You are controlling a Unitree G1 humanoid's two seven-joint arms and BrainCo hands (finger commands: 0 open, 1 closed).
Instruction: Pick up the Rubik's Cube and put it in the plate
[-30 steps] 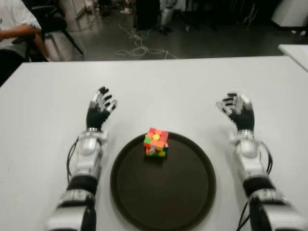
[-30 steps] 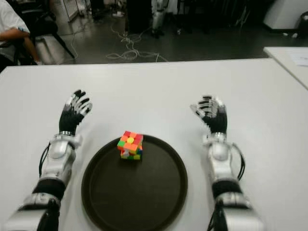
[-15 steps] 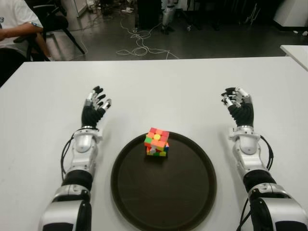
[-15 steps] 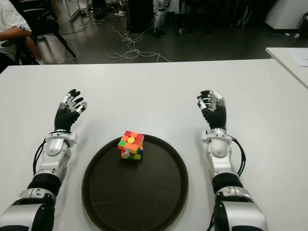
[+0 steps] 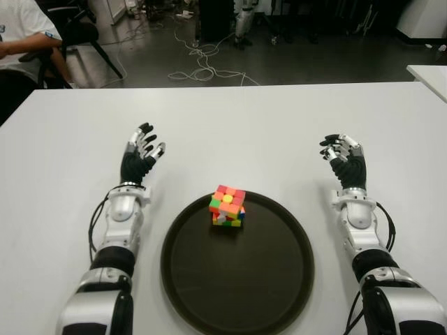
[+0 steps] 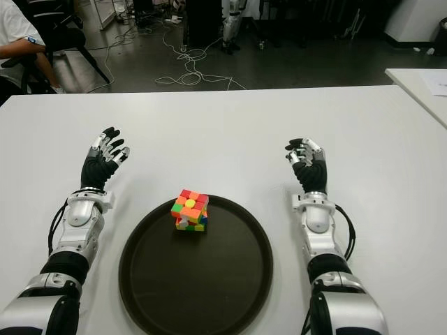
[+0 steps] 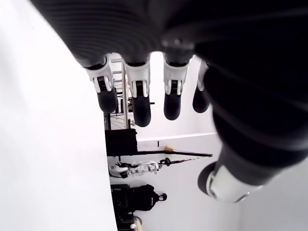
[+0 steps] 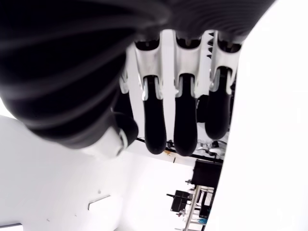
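Rubik's Cube (image 5: pixel 227 206): sits inside my view's dark round plate (image 5: pixel 237 279), at the plate's 11 o'clock, near its far rim; nothing grips it.
Plate: lies on the white surface (image 5: pixel 230 132), between my two forearms.
My left hand (image 5: pixel 138 157): at the plate's 10 o'clock, well apart from the cube, fingers spread, empty.
My right hand (image 5: pixel 344 159): at the plate's 2 o'clock, fingers loosely curled, empty.
Person (image 5: pixel 24 38): seated beyond the surface's far left corner.
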